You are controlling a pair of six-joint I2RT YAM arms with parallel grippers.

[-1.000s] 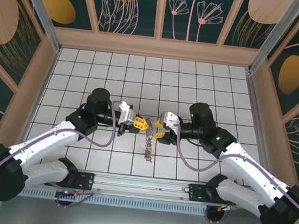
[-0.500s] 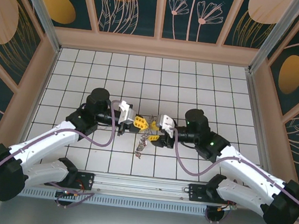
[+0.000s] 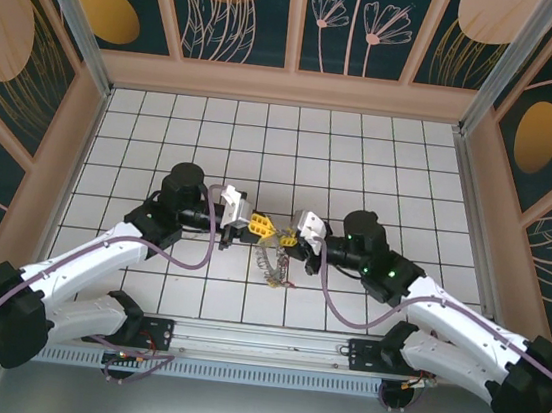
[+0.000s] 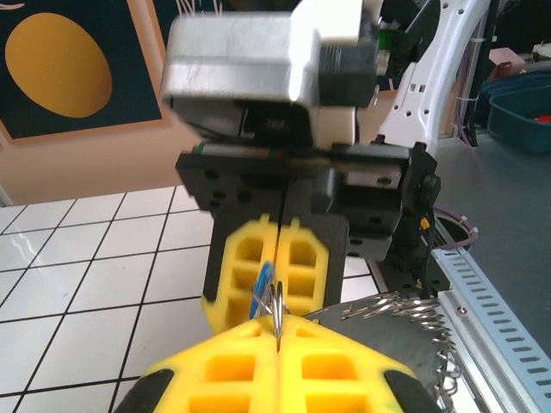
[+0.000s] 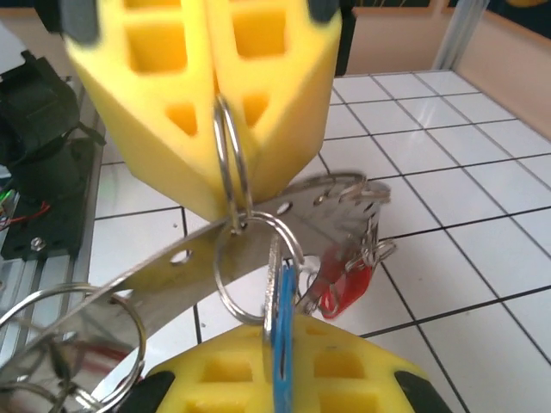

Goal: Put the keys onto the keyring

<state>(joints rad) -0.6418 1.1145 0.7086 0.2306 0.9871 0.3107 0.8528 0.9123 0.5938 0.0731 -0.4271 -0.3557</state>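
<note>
Left gripper clamped on a small wire ring; right gripper, tip to tip with it, pinches the blue key edge-on at that ring; keyring hangs between them.

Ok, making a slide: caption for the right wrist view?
Right gripper clamps the blue key; left gripper pinches a split ring at the keyring.

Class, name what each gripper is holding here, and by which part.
The left gripper pinches a small split ring by its rim; the right gripper pinches the blue key by its plastic head.
</note>
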